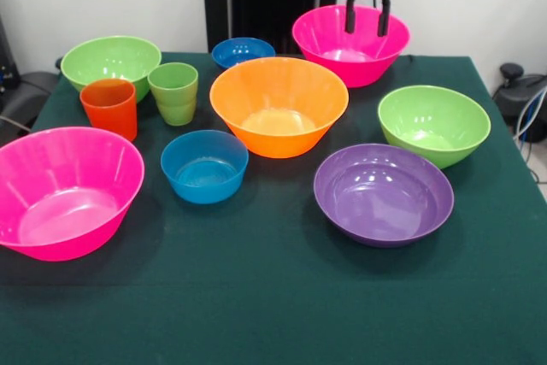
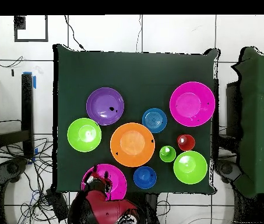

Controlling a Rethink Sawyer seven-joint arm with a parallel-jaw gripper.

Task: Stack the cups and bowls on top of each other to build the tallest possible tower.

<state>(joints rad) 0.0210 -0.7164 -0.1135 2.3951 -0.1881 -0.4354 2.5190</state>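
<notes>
My gripper (image 1: 367, 16) hangs over the far pink bowl (image 1: 350, 44), fingers (image 1: 350, 16) apart and holding nothing, tips down about level with the bowl's rim; I can't tell if they touch it. That bowl is empty. From overhead the gripper (image 2: 97, 185) sits at the edge of the same pink bowl (image 2: 108, 178) by the robot's base. In the front view, just in front of the fingers and a bit left is the big orange bowl (image 1: 279, 106), empty. Left of the fingers at about the same depth is a small blue bowl (image 1: 243, 51), empty. Further left is a green bowl (image 1: 110, 63), empty, with the orange-red cup (image 1: 109, 107) and the light green cup (image 1: 173, 92) standing upright just in front of it, side by side, a small gap between them, nothing in either. In front of the fingers and to the right is the second green bowl (image 1: 433, 124), empty, and nearer the camera the purple bowl (image 1: 383, 193), empty. The second small blue bowl (image 1: 204, 166) is in front of the orange one, empty. The other big pink bowl (image 1: 64, 191) is well away from the fingers, at the front left corner, empty. All sit apart on the green tablecloth (image 1: 273, 305); nothing is nested or stacked yet.
</notes>
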